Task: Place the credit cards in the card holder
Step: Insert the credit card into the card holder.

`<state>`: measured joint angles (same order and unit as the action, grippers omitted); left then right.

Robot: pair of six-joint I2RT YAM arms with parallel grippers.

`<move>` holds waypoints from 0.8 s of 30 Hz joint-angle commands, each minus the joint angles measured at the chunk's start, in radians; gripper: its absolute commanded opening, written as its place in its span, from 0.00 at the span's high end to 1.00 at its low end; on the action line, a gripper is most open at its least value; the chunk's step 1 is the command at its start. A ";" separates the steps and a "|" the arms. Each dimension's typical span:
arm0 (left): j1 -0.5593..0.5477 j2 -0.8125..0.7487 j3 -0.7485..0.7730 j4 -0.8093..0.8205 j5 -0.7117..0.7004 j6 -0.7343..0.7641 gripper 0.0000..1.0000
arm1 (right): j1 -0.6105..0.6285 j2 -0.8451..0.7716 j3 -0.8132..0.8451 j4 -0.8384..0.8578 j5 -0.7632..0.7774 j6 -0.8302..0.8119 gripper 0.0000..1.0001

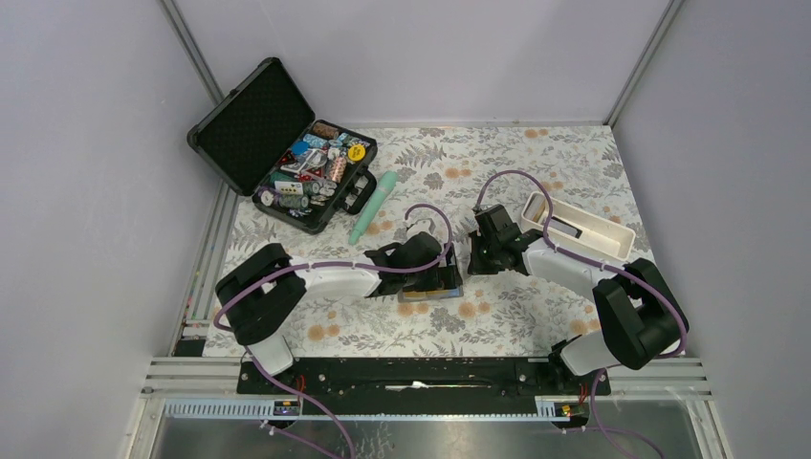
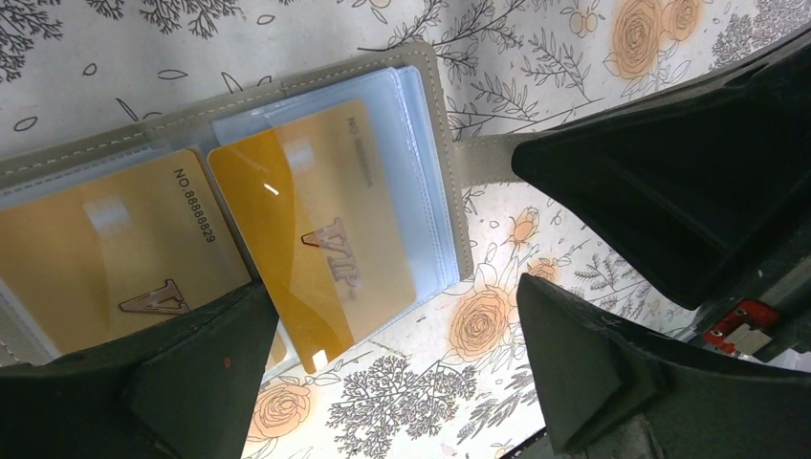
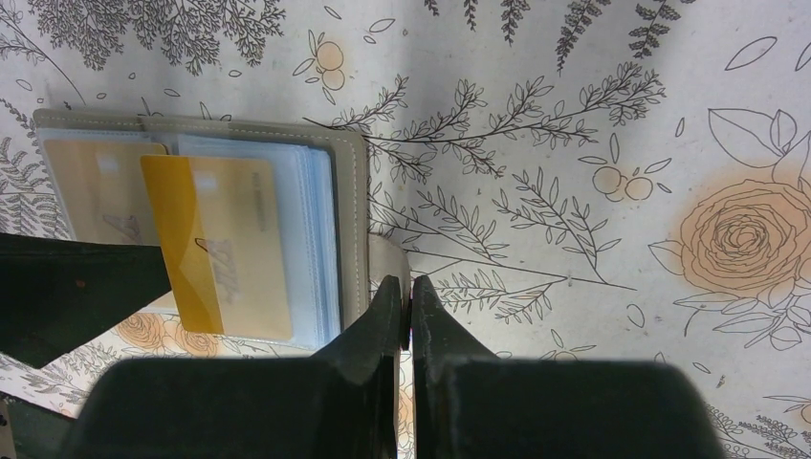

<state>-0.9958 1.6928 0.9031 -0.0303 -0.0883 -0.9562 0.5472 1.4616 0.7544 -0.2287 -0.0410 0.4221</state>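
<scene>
Right gripper (image 3: 409, 304) is pinched shut on the strap tab of the holder (image 3: 350, 220). Left gripper (image 2: 394, 287) is wide open, straddling the open holder mid-table and gripping nothing. Two yellow cards (image 2: 306, 239) sit in clear sleeves, one poking out. A left finger (image 2: 172, 382) hides the other's corner. Tray (image 1: 598, 222) is well apart; tube lies beside the case.

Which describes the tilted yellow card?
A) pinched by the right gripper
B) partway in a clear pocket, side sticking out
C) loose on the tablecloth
B: the yellow card lies partly under a clear sleeve of the card holder, its left side sticking out.
</scene>
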 commanded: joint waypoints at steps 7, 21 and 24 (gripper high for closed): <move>-0.009 -0.056 0.050 -0.139 -0.066 0.050 0.01 | 0.009 -0.035 0.023 -0.020 0.036 0.003 1.00; -0.009 -0.030 0.053 -0.104 -0.024 0.045 0.01 | 0.010 -0.043 0.023 -0.026 0.036 0.000 1.00; -0.009 -0.019 0.050 -0.087 -0.021 0.041 0.01 | 0.010 -0.044 0.023 -0.025 0.036 0.000 1.00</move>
<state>-1.0016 1.6726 0.9360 -0.1612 -0.1123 -0.9169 0.5491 1.4483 0.7544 -0.2440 -0.0410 0.4225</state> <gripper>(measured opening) 0.989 0.041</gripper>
